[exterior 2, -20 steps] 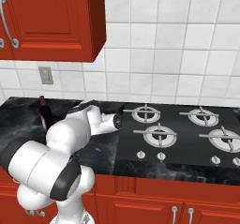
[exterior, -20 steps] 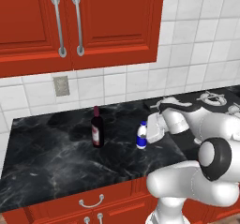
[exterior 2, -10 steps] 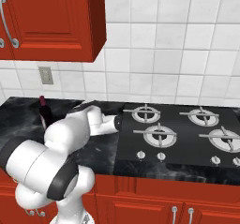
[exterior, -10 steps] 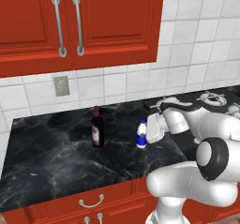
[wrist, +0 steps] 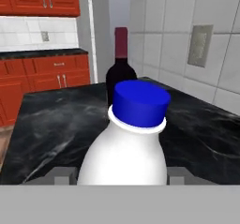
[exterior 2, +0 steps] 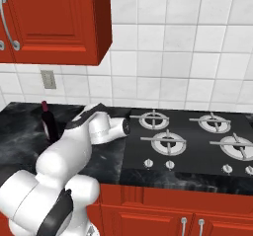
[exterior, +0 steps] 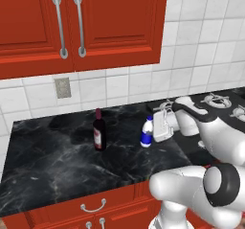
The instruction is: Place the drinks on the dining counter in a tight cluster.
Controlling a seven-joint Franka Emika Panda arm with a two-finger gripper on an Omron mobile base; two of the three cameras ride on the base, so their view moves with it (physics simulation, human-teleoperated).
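Note:
A small blue-and-white bottle [exterior: 147,132] is held, slightly tilted, just above the black, white-veined dining counter [exterior: 57,166]. My gripper [exterior: 153,129] reaches in from its right, level with the counter, and is shut on it. In the hand view the bottle [wrist: 127,143] is close up with a blue cap, and a dark fingertip [wrist: 63,175] presses each side of its white body. The dark wine bottle [exterior: 99,130] with a red label stands upright to the left, apart from it. It is behind the small bottle in the hand view [wrist: 121,73] and beside my arm in the right base view [exterior 2: 47,121].
A black stove top with burners [exterior 2: 188,138] adjoins the counter on the right. Red wall cabinets [exterior: 76,27] hang above, over a white tiled wall with an outlet [exterior: 62,87]. Red drawer fronts [exterior: 93,206] run under the counter's front edge.
The fingers have closed in on the small bottle, which has been lifted a little and tilted. The wine bottle has not moved.

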